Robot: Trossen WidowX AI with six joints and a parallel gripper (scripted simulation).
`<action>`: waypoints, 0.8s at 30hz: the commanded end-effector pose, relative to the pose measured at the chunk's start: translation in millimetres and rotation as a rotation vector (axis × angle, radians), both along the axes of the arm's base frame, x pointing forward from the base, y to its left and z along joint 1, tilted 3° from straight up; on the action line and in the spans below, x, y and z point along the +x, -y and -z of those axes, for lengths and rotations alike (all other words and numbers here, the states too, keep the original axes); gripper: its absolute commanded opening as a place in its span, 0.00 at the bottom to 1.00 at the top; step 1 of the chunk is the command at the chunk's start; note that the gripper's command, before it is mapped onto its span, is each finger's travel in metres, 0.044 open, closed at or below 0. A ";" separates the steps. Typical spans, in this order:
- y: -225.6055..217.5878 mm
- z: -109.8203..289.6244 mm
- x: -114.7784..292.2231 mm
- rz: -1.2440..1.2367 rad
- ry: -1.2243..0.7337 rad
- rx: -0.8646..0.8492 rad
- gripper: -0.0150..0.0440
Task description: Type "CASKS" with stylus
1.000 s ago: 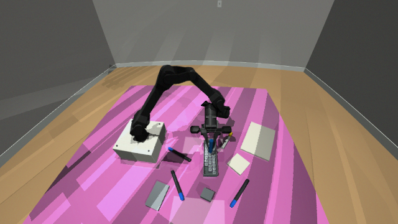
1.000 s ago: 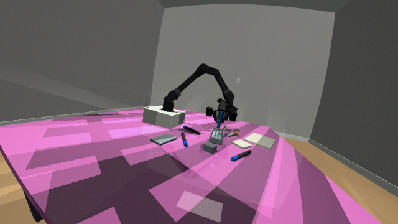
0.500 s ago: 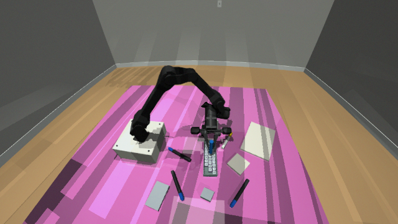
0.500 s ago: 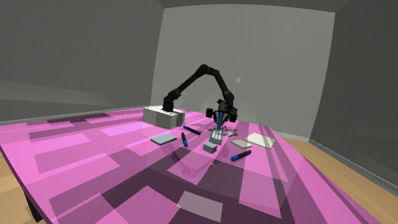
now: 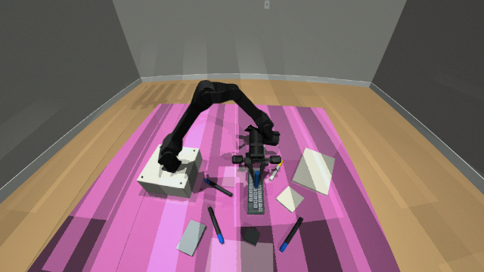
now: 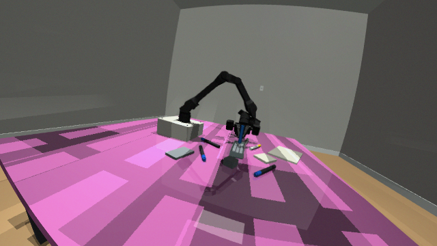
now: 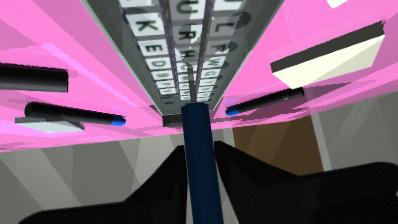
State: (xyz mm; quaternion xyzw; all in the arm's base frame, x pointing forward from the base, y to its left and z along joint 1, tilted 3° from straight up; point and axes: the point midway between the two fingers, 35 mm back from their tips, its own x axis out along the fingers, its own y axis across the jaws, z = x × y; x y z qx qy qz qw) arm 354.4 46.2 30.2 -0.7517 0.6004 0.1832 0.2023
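Blue stylus (image 5: 256, 178) sits clamped in your fingers, tip down over the near end of the keyboard (image 5: 255, 200) on the pink counter (image 5: 113, 211); a grey cube (image 5: 250, 235) lies beyond the keyboard's far end.

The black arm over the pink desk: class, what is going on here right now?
The single black arm reaches out from its white base block and holds a dark blue stylus in its gripper, jaws shut on the shaft. The stylus points down at the end of the grey keyboard nearest the arm. Black markers with blue caps and pale notepads lie around untouched.
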 end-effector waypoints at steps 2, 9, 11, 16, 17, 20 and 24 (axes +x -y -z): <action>0.5 3.3 -0.1 -0.001 -0.001 -0.005 0.39; 0.5 4.0 -0.1 -0.001 -0.001 -0.005 0.39; 0.5 3.4 -0.1 -0.001 -0.001 -0.005 0.39; 0.5 3.4 -0.1 -0.001 -0.001 -0.005 0.39; 0.6 2.4 -0.2 -0.001 -0.001 -0.005 0.39; 0.9 -6.7 -0.9 -0.001 -0.001 -0.005 0.39; 2.3 -28.9 -3.7 -0.001 -0.001 -0.005 0.39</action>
